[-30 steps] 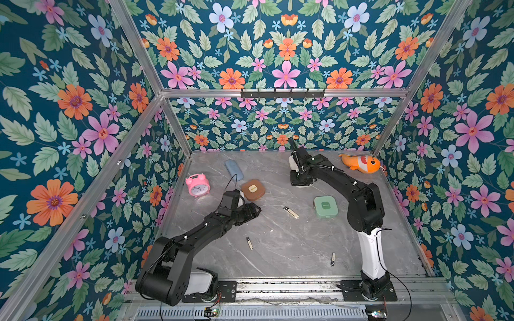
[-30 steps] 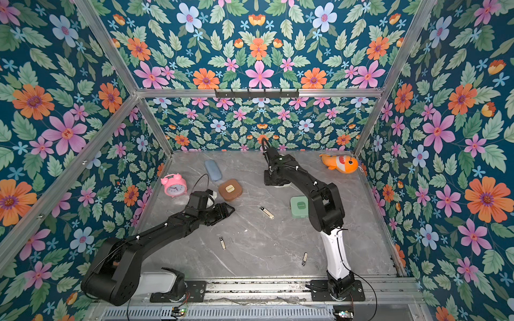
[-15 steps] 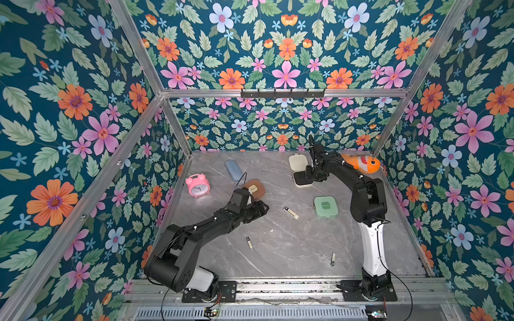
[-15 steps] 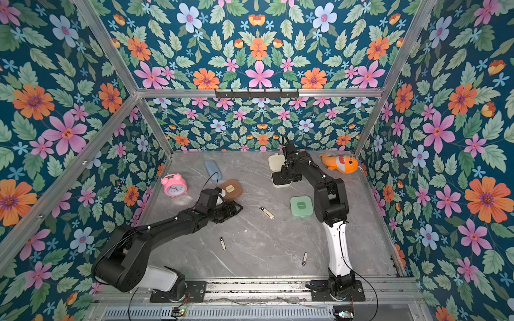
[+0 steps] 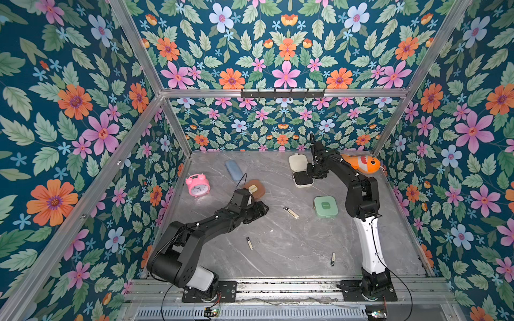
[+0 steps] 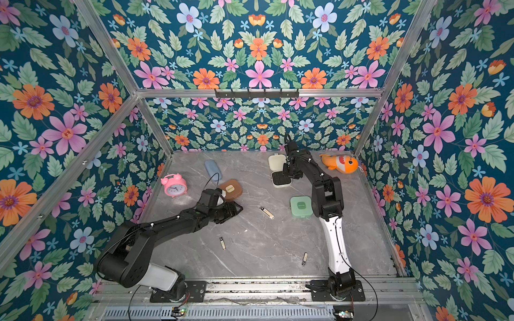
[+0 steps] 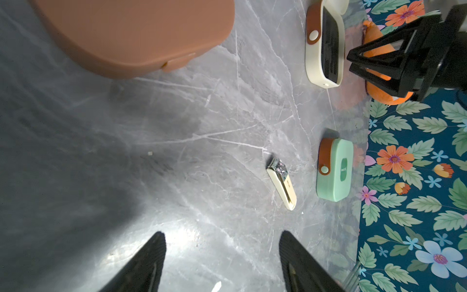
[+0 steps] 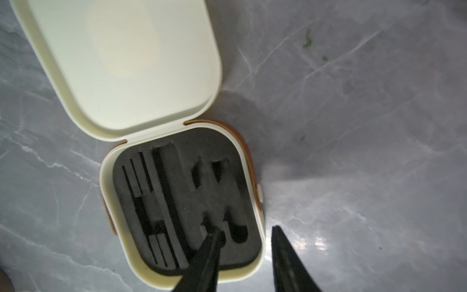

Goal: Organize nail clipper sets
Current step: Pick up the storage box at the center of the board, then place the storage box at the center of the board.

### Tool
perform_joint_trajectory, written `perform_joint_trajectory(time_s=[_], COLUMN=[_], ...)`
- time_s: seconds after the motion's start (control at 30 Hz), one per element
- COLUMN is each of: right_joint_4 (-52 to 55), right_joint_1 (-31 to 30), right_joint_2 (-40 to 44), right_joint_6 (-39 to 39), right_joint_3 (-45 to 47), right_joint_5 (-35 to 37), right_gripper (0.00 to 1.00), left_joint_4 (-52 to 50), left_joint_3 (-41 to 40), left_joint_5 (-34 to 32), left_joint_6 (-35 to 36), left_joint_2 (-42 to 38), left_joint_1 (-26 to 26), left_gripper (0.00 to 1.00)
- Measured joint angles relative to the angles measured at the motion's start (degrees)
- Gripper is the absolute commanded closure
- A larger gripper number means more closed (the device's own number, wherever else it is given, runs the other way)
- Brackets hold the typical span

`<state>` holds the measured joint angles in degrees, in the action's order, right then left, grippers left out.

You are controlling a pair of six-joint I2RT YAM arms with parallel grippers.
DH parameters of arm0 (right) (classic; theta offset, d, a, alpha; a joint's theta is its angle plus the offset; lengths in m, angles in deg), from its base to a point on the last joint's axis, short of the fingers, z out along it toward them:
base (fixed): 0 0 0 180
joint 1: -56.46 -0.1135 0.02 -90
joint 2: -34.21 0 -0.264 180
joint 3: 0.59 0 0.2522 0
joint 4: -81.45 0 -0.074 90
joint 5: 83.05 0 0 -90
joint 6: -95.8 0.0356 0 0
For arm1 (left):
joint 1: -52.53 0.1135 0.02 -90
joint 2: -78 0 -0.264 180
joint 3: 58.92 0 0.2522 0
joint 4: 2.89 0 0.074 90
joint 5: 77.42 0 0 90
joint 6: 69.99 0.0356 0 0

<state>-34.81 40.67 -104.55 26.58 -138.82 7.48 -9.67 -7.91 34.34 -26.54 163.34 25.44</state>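
Between the right jaws: side wall of the open cream case [image 8: 121,63], lid laid flat. The jaws are part-open, straddling it with no clamp visible, probably closing to grip and move the case. Black insert [image 8: 182,202]: empty.

Left jaws: wide apart, empty, over bare surface [image 7: 202,113]. Brown case [image 7: 131,35] just beyond; beige clipper [image 7: 281,185] ahead, unobstructed.

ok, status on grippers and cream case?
Left gripper open, empty, near brown case. Right gripper open, straddling cream case rim. Lid open, insert slots empty. Nothing blocking.

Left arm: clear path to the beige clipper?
Probably yes. The left gripper is open, pointed at the beige clipper, with only bare table between them; the brown case lies off that line.
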Motion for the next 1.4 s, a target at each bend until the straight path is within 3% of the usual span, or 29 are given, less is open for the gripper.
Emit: perform_joint_trajectory(time_s=[0.17,0.47,0.77,0.97,1.2,1.4], right_joint_4=[1.14,1.40,-0.66,-4.07,-10.91,-15.08], right_joint_1=[-0.04,0.00,-2.89,-9.51,-23.98,-35.78], right_joint_2=[-2.38,-2.14,9.75,20.26,33.66,34.71], right_joint_6=[-0.26,-0.55,-0.35,-1.01,-2.51,-1.33], right_joint_3=[-1.20,-0.28,9.20,19.63,40.87,50.12], right_joint_5=[-0.15,-0.66,-1.62,-1.57,-2.29,-3.87], right_gripper=[0.68,0.99,1.00,1.00,1.00,1.00], left_joint_4=[0.48,0.35,-3.23,-6.32,-10.95,-11.82], left_joint_3=[0.02,0.68,7.52,10.62,10.62,5.79], left_joint_5=[0.20,0.15,0.09,1.38,2.08,2.40], left_joint_6=[-0.09,-0.11,3.72,6.21,8.98,9.57], left_joint_2=[0.48,-0.48,-2.80,-6.23,-12.57,-13.57], left_joint_1=[0.00,0.07,3.67,8.46,12.44,12.48], left_gripper=[0.26,0.26,0.26,0.25,0.24,0.25])
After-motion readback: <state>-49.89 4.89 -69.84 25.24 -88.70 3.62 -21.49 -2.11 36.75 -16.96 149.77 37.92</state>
